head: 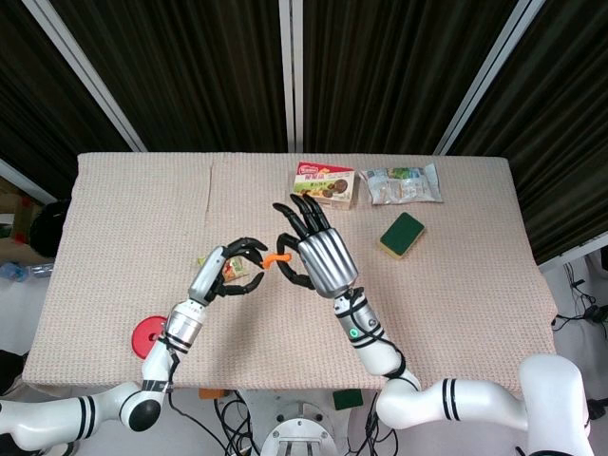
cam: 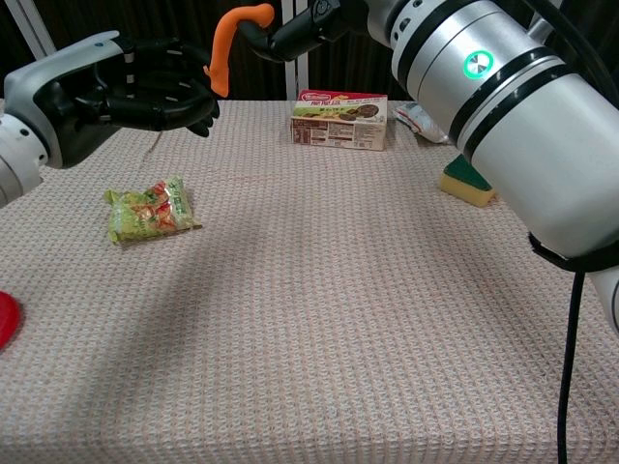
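A curved orange piece (head: 276, 258) (cam: 228, 43) hangs in the air between my two hands, above the table. My right hand (head: 318, 252) (cam: 319, 21) pinches its upper end between thumb and a finger, the other fingers spread. My left hand (head: 236, 266) (cam: 145, 92) is cupped just to the left, fingers apart, its fingertips right at the lower end of the orange piece; I see no grip there. A green snack packet (head: 231, 275) (cam: 150, 209) lies on the table below the left hand.
A biscuit box (head: 325, 184) (cam: 340, 119) and a clear food bag (head: 404, 183) (cam: 418, 118) lie at the far edge. A green and yellow sponge (head: 402, 235) (cam: 466, 180) is right of centre. A red disc (head: 149, 336) (cam: 5, 317) sits near left. The beige table (head: 456, 313) ends at dark curtains.
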Controlling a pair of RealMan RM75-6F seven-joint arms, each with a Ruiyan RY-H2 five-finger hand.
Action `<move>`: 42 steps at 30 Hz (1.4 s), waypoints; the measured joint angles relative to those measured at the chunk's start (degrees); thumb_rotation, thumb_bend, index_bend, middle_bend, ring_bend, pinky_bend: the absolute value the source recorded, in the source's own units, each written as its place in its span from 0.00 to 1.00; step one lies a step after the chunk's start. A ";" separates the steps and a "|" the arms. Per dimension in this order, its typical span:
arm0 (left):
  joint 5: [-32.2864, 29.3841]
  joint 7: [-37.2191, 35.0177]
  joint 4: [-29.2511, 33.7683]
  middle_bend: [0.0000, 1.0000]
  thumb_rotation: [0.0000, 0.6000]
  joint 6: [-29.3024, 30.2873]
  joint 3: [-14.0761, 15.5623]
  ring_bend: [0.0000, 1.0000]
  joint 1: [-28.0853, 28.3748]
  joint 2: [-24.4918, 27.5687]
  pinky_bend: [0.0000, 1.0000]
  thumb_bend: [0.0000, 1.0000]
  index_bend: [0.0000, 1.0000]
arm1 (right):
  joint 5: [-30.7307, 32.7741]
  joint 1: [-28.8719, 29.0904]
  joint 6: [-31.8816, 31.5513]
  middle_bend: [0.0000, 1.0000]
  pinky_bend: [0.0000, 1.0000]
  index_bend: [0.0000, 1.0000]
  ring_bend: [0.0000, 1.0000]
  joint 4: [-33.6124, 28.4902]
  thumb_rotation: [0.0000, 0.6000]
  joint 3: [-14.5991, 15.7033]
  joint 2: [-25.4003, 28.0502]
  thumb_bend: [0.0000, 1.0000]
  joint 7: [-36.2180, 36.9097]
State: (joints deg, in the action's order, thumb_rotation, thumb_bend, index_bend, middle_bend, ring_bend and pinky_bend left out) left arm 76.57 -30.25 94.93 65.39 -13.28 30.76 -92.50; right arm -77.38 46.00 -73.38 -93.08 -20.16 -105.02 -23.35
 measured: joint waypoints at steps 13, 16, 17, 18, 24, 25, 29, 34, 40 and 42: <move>0.07 -1.44 1.42 0.56 0.99 -1.16 -0.33 0.48 0.50 0.44 0.38 0.31 0.46 | 0.04 -0.04 -0.09 0.11 0.00 0.62 0.00 0.18 1.00 0.04 0.04 0.39 0.58; -0.08 -1.13 1.85 0.56 1.00 -1.88 -0.34 0.48 0.87 0.85 0.38 0.31 0.46 | 0.02 0.00 -0.06 0.11 0.00 0.62 0.00 0.23 1.00 0.15 -0.04 0.39 0.55; -0.20 -1.03 1.94 0.56 0.99 -1.99 -0.37 0.48 0.94 0.88 0.38 0.31 0.46 | 0.03 0.01 -0.03 0.11 0.00 0.62 0.00 0.26 1.00 0.16 -0.05 0.39 0.55; -0.33 -0.98 2.00 0.56 0.99 -2.08 -0.41 0.48 1.00 0.89 0.38 0.31 0.46 | 0.05 0.04 0.04 0.11 0.00 0.62 0.00 0.30 1.00 0.17 -0.04 0.39 0.54; -1.08 -0.79 2.07 0.57 1.00 -2.61 -0.73 0.49 1.34 0.74 0.38 0.32 0.47 | 0.12 0.13 0.22 0.11 0.00 0.62 0.00 0.53 1.00 0.17 0.01 0.39 0.76; -1.12 -0.91 2.09 0.57 1.00 -2.63 -0.80 0.49 1.37 0.72 0.39 0.32 0.47 | 0.13 0.12 0.23 0.11 0.00 0.62 0.00 0.59 1.00 0.19 -0.01 0.39 0.81; -1.41 -0.90 1.89 0.57 1.00 -2.57 -1.00 0.49 1.42 0.59 0.39 0.32 0.47 | 0.21 0.14 0.31 0.11 0.00 0.62 0.00 0.75 1.00 0.23 -0.07 0.39 1.03; -1.96 -1.10 1.75 0.57 1.00 -2.62 -1.16 0.49 1.32 0.61 0.40 0.32 0.47 | 0.12 0.08 0.25 0.11 0.00 0.62 0.00 0.65 1.00 0.32 0.05 0.39 1.05; -2.27 -1.31 1.58 0.58 1.00 -2.83 -1.18 0.50 1.27 0.61 0.40 0.33 0.48 | 0.07 -0.04 0.20 0.11 0.00 0.62 0.00 0.51 1.00 0.46 0.19 0.39 1.05; -2.30 -1.43 1.53 0.58 1.00 -2.87 -1.18 0.51 1.27 0.55 0.41 0.34 0.49 | 0.04 -0.11 0.15 0.11 0.00 0.62 0.00 0.45 1.00 0.53 0.25 0.39 1.06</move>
State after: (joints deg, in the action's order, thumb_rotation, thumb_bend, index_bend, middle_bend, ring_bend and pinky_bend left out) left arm 74.26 -31.69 96.46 62.52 -14.46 32.03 -91.96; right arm -77.34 45.89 -73.24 -92.63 -19.63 -104.77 -22.29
